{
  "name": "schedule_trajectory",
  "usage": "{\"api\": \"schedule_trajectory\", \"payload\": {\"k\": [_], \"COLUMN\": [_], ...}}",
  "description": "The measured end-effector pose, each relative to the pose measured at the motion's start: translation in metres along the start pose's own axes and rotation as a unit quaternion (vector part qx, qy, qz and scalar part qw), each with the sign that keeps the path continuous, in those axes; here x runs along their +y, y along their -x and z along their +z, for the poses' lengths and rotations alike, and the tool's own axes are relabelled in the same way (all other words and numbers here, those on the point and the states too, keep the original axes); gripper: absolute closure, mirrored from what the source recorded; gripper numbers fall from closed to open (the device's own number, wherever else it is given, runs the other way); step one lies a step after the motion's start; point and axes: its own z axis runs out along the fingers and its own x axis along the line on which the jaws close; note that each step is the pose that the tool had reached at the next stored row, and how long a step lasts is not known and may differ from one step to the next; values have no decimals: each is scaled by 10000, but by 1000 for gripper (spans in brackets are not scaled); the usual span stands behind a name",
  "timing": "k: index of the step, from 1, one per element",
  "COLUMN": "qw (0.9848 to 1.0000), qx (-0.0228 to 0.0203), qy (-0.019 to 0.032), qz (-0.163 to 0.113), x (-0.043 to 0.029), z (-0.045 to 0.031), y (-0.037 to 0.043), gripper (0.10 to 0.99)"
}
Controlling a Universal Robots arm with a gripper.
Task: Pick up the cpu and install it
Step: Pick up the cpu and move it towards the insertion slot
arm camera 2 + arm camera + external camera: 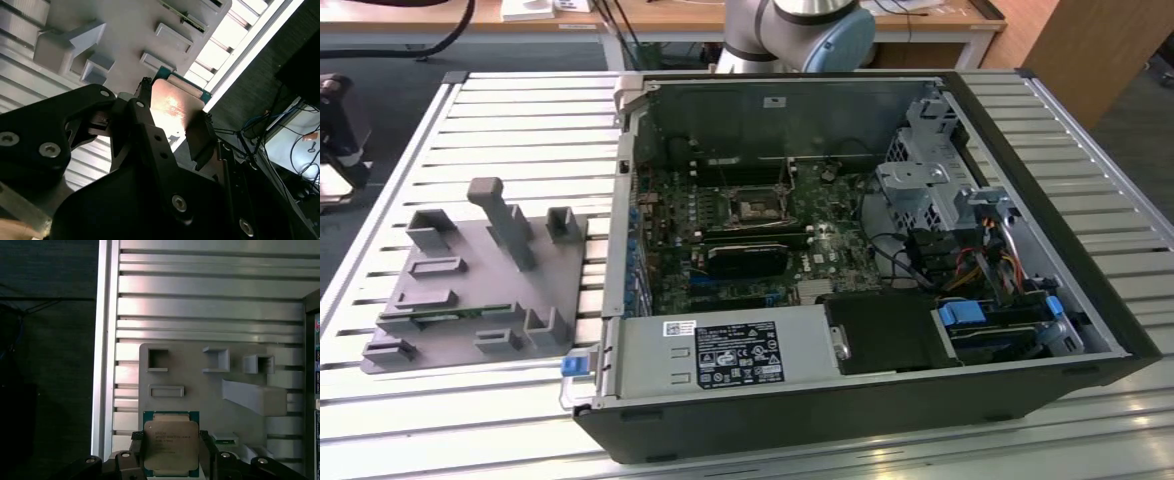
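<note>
The cpu (171, 445) is a flat square chip with a silvery-grey top and a green rim. My gripper (171, 452) is shut on it, one black finger (136, 450) at each of two opposite sides. In the second wrist view the cpu (175, 107) shows its shiny metal top between the black fingers (145, 125) of the gripper (172, 122). It hangs well above the grey fixture plate (200, 390), apart from it. In the exterior view the black square socket (757, 207) with its metal frame lies on the mainboard inside the open computer case (1067, 330).
The grey fixture plate (480, 290) with raised blocks sits on the slatted metal table (520, 120) at the exterior view's left. A green memory stick (467, 312) lies in it. The arm's base (794, 30) stands behind the case. Cables and drive bays fill the case's right side.
</note>
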Motion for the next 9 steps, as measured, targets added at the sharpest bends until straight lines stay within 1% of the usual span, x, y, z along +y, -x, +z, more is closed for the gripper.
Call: {"api": "schedule_trajectory", "payload": {"k": [9], "qw": [10000], "qx": [0], "qy": [0], "qz": [0], "x": [10], "z": [-213], "y": [0], "gripper": [561]}}
